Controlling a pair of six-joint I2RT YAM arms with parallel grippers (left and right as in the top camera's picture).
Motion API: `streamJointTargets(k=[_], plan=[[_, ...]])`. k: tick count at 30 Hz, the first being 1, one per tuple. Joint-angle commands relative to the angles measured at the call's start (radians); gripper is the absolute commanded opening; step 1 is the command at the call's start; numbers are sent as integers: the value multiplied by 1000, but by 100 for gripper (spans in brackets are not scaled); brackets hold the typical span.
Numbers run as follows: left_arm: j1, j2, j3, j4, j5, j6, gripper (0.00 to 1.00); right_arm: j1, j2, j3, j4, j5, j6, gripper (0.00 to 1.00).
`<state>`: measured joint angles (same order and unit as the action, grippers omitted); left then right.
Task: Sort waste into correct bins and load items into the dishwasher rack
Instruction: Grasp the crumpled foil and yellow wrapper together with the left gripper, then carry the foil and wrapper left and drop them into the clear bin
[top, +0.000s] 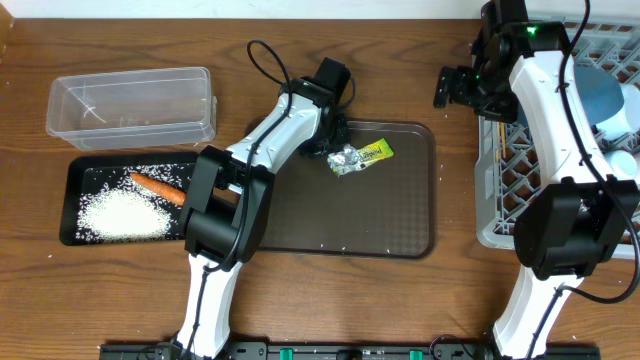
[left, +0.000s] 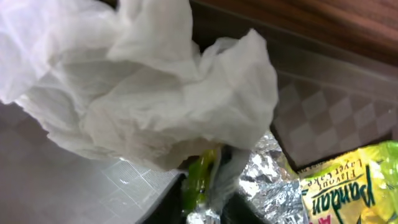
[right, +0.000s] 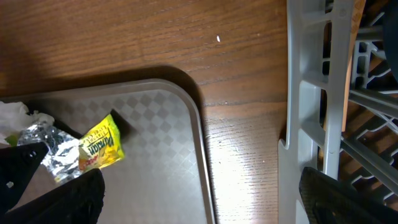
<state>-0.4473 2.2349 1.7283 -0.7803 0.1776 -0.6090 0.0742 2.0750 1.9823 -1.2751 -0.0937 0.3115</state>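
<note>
Crumpled white paper (left: 143, 93) lies right against the left pincer (top: 333, 135), foil (left: 267, 180) and wrapper (left: 348, 186) just beyond it; its grip cannot be told. The right pincer (right: 202, 190) is spread wide beside the grey rack (right: 303, 93).

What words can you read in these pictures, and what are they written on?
"Pandan": big green letters on the wrapper lying on the brown tray.
"Flavour Layer Cake": the small curved line just above it on the same wrapper. It is a bit blurry, so I'm not sure of it.
In the overhead view the wrapper's print is too small to read.
Nothing else shows any words or numbers.
</note>
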Motion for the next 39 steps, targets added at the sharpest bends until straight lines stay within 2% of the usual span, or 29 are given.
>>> streamJointTargets(k=[1, 8, 20, 25, 32, 37, 39], plan=[[-3, 16, -6, -7, 1, 5, 6, 8, 1, 12, 0, -1, 17, 99], [-3, -13, -5, -32, 1, 5, 6, 8, 1, 12, 0, -1, 17, 99], [3, -247, -5, -56, -11, 32, 6, 10, 1, 12, 0, -1, 17, 99], [47, -309, -5, -67, -43, 32, 6, 10, 1, 12, 0, -1, 17, 99], [237, -329, -5, -71, -82, 10, 6, 11, 1, 12, 0, -1, 17, 99], [444, -329, -5, -53, -80, -134, 6, 11, 1, 12, 0, -1, 17, 99], [517, -329, -5, -32, -44, -142, 6, 11, 1, 12, 0, -1, 17, 99]])
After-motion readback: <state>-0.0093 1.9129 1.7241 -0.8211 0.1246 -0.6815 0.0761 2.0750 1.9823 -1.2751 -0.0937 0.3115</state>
